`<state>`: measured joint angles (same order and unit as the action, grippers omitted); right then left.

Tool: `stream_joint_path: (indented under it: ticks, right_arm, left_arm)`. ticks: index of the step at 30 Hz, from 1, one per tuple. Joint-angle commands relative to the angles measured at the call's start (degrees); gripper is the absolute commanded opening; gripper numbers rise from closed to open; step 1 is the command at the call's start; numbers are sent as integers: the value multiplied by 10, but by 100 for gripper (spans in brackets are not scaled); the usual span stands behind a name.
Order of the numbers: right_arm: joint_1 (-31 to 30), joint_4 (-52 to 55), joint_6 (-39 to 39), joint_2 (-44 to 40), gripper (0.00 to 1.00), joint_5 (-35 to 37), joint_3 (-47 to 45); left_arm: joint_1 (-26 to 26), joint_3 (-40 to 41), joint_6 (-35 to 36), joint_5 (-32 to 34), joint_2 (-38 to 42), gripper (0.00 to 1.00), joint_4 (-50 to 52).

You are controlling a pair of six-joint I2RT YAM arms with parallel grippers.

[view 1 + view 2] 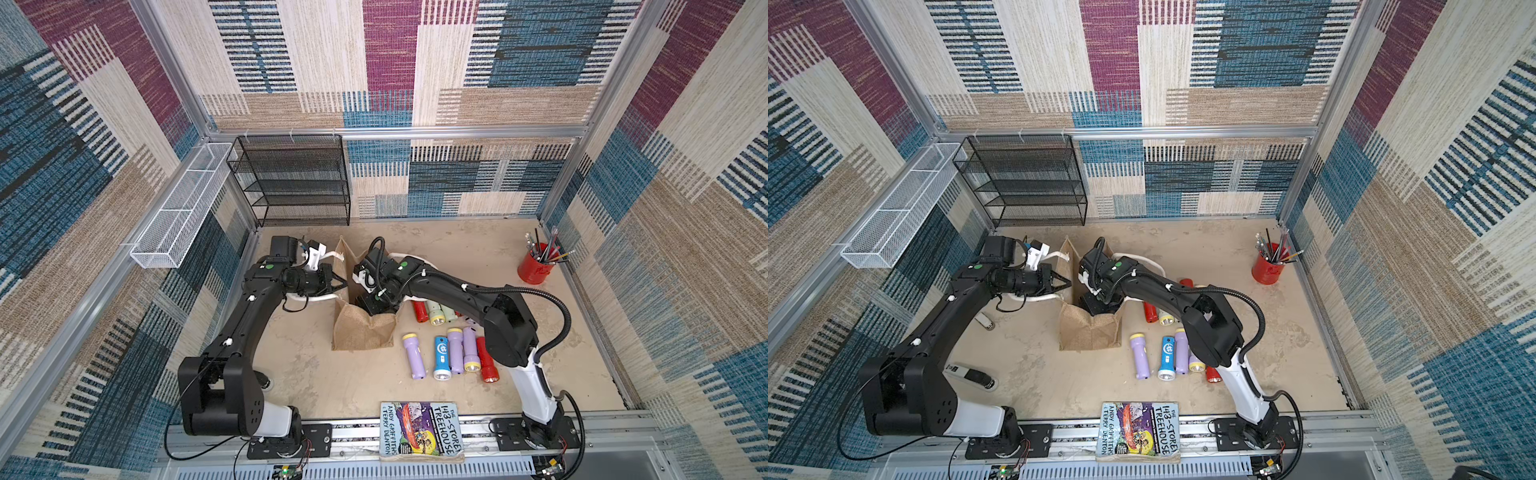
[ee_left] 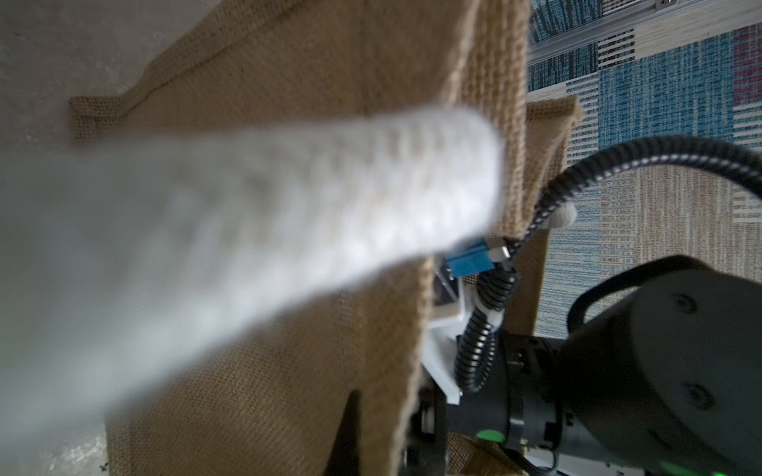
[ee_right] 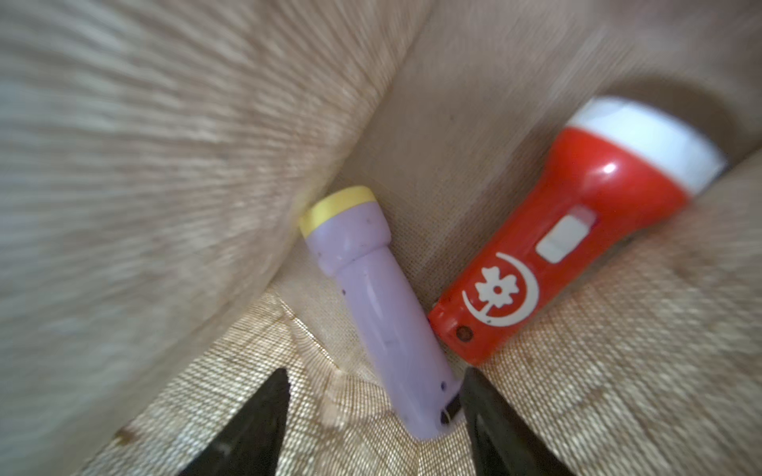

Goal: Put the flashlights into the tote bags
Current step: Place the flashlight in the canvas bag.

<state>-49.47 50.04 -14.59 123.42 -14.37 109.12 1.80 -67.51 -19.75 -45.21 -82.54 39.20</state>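
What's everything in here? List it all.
tote bag: one, tan burlap, white rope handles, table centre.
flashlights in bag: two, lilac and red, on its bottom.
flashlights on table: at least eight, lilac, blue, red, pale green, beside the bag.
cup of pencils: one, red, far corner.
book: one, colourful, front edge.
shelf rack: one, black mesh, back wall.
basket: one, white mesh, side wall.
left gripper: shut on the bag's rim.
right gripper: open, inside the bag.

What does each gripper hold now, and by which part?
Left gripper seems shut on the tote bag's rim. Right gripper stands open inside it, holding nothing.
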Motion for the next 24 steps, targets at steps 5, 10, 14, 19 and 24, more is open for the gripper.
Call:
stream_joint_path:
  ticks: [5,10,14,19,24]
  right_arm:
    - [1,30,20,-14,73,50,50]
    - [1,20,21,-27,78,52,71]
    - [2,-1,20,-46,78,45,81]
    - [3,-49,20,-91,78,33,72]
    - [5,-80,20,-136,78,43,63]
  left_arm:
    - [0,1,1,-13,-1,1,1]
    - [0,0,2,-14,-1,1,2]
    - [0,0,2,-13,-1,1,2]
    - [0,-1,4,-12,-1,1,4]
    - [0,-1,5,-12,-3,1,4]
